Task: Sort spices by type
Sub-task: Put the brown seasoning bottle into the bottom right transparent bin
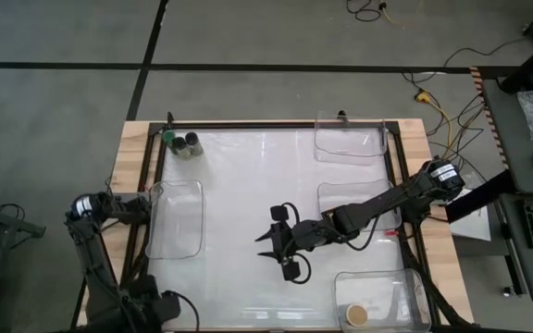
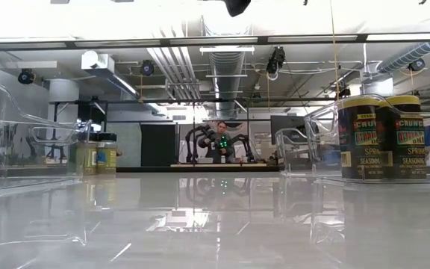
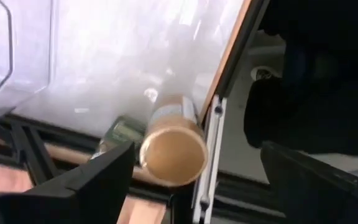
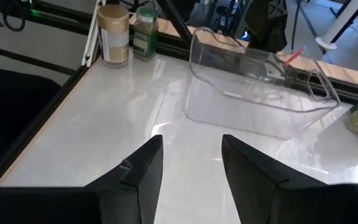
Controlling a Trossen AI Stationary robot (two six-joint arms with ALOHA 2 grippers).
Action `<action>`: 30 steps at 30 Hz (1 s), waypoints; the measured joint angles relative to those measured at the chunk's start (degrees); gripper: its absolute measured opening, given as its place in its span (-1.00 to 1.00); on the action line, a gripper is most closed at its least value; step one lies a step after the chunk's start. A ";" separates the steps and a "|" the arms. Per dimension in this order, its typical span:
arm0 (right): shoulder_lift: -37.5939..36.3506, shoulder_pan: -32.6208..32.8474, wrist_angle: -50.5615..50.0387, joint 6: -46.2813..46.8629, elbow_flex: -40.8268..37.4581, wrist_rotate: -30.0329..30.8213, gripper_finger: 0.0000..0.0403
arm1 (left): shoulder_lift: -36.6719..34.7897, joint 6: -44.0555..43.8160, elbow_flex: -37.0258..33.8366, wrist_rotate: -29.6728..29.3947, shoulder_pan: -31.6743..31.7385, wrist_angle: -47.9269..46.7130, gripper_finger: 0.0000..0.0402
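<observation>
Progress: by my reading, sorting is partly done. One tan-lidded jar (image 1: 357, 314) already sits in the clear bin (image 1: 415, 282) at the lower right of the high view.
Paired already: in the low view, two yellow-lidded seasoning jars (image 2: 360, 138) stand side by side inside a bin at the right edge, touching.
Left to do: a green-lidded jar (image 1: 168, 139) and its two dark-lidded neighbours stand loose on the surface (image 1: 248, 185) at the upper left of the high view, outside any bin. Two more stand loose at the lower left corner.
Right pincer (image 1: 271, 242): middle of the high view, above bare surface, fingers apart, holding nothing; the right wrist view shows the gap between them empty.
Left pincer (image 3: 191, 186): at the left edge of the surface, fingers apart with nothing between; that arm is moving above the loose tan-lidded jar.
Orientation: every jar I see stands upright, long axis vertical, lid up. The lower left corner pair shows the same in the right wrist view, upper left.
Far bin (image 1: 350, 137): upper centre-right; contents unclear.
</observation>
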 joint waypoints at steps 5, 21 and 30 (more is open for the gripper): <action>0.00 0.24 0.70 -0.07 -1.40 0.00 -0.17 | -1.62 -0.10 -3.86 1.82 -0.07 4.23 0.65; 0.00 0.35 1.88 -0.53 -3.20 0.00 -0.02 | -7.72 -0.48 -20.50 4.62 -1.80 16.18 0.63; 0.00 0.37 1.91 -0.07 -3.20 0.00 -0.01 | -6.89 0.21 -21.24 5.19 -2.73 16.08 0.63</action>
